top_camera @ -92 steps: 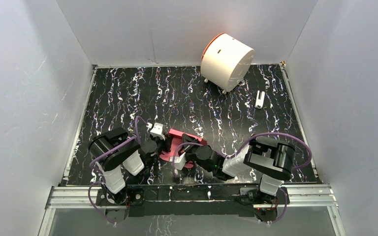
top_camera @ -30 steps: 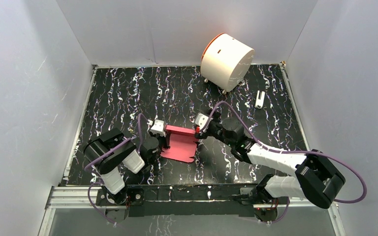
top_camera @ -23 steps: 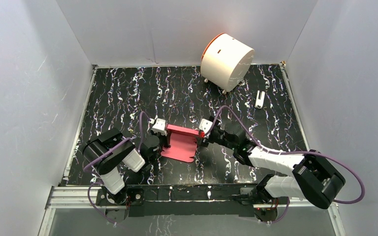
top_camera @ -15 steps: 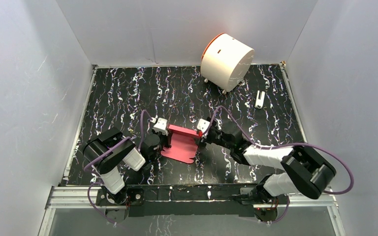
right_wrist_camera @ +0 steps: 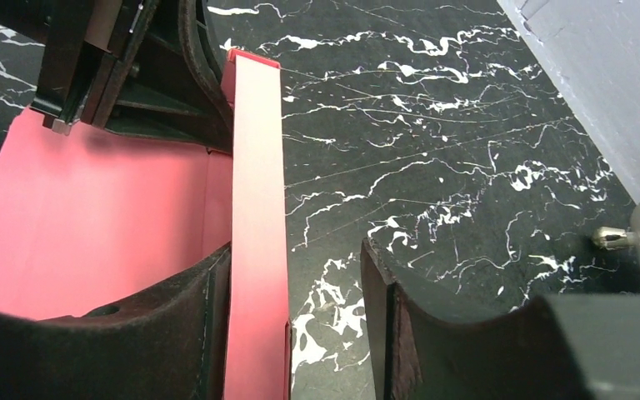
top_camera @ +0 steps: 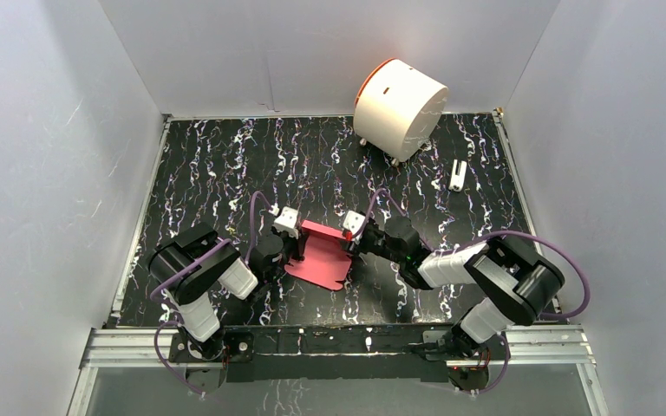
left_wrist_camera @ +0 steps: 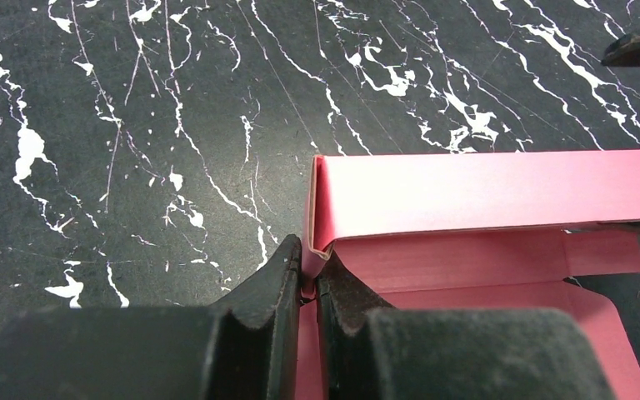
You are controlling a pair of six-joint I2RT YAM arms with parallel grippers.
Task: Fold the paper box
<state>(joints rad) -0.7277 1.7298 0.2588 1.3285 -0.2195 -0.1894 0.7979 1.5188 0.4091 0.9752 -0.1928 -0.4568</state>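
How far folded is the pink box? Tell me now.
Partly folded. The pink box has one long wall bent upright, while its base lies flat and open.

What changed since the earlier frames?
The right tool turned round at the box's far right corner. It now straddles the raised back flap, open, and the arm's elbow has pulled back in. The left tool stays clamped on the box's left corner. The cylinder is unmoved.
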